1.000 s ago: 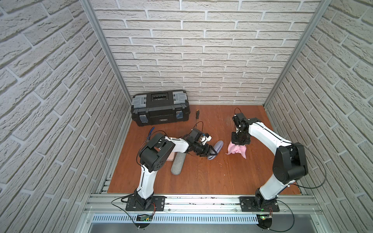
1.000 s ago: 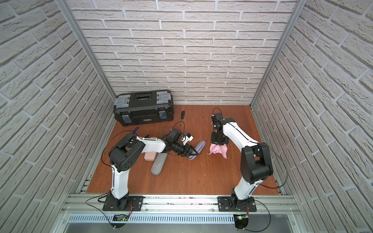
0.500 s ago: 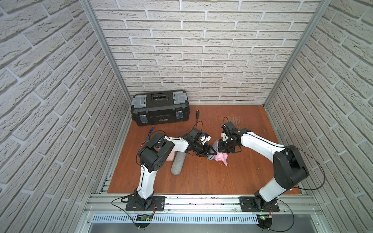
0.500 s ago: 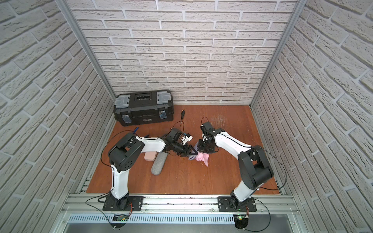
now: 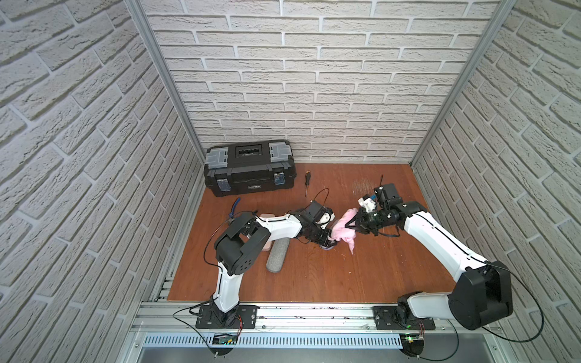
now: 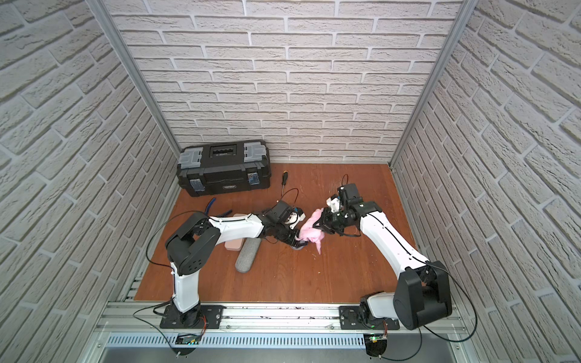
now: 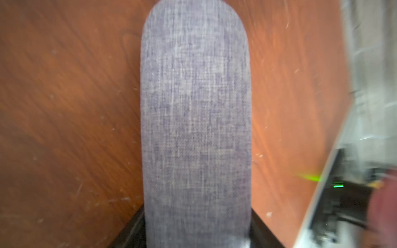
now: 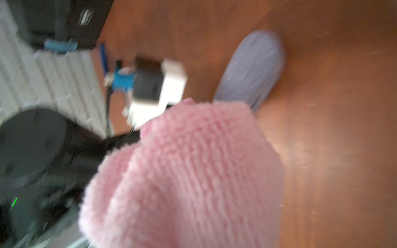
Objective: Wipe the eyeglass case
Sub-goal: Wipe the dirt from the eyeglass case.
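In a top view our right gripper (image 5: 349, 225), clamped on a fluffy pink cloth (image 5: 342, 234), holds it in the air beside the left gripper (image 5: 325, 239). A grey felt oblong pouch (image 5: 276, 259) lies beside that arm. Left wrist: the jaws pinch the oval blue-grey fabric eyeglass case (image 7: 195, 128) by one end. Right wrist, blurred: the cloth is lifted clear of it; we should stroke lengthwise, gently.

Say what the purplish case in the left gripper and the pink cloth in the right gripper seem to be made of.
Eyeglass case: woven fabric cover, matte, heathered grey-purple; a fine crosshatch weave shows in the left wrist view. Its core is hidden.
Pink cloth: soft pile, probably microfibre or terry; fuzzy ribbed tufts show, though blurred.
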`<state>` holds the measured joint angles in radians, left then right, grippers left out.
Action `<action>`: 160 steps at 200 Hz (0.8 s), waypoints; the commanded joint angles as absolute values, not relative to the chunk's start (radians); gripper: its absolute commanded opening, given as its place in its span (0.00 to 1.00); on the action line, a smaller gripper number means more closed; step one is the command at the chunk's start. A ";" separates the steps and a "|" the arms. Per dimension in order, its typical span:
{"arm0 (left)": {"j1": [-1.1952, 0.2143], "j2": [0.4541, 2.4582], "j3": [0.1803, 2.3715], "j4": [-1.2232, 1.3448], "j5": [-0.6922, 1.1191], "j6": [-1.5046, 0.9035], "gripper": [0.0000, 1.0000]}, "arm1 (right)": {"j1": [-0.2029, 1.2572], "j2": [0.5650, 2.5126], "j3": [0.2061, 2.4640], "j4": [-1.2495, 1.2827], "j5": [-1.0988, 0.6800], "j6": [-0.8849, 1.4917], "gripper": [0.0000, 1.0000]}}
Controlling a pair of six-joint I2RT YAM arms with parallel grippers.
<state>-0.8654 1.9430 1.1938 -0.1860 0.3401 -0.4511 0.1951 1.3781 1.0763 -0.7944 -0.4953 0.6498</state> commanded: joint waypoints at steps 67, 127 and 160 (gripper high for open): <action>-0.992 1.853 1.044 -0.175 -0.017 -0.181 0.51 | 0.364 1.601 1.072 -0.689 -0.276 0.703 0.02; -1.019 1.857 1.018 -0.149 -0.058 -0.141 0.50 | 0.265 1.660 1.159 -0.911 0.173 0.513 0.02; -1.046 1.851 1.013 -0.139 -0.098 -0.125 0.50 | 0.293 1.578 1.233 -0.954 0.031 0.485 0.02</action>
<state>-1.0252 1.8519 1.0477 -0.1177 -0.0563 -0.1562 0.2649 1.6596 1.1793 -0.8963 0.0605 0.5358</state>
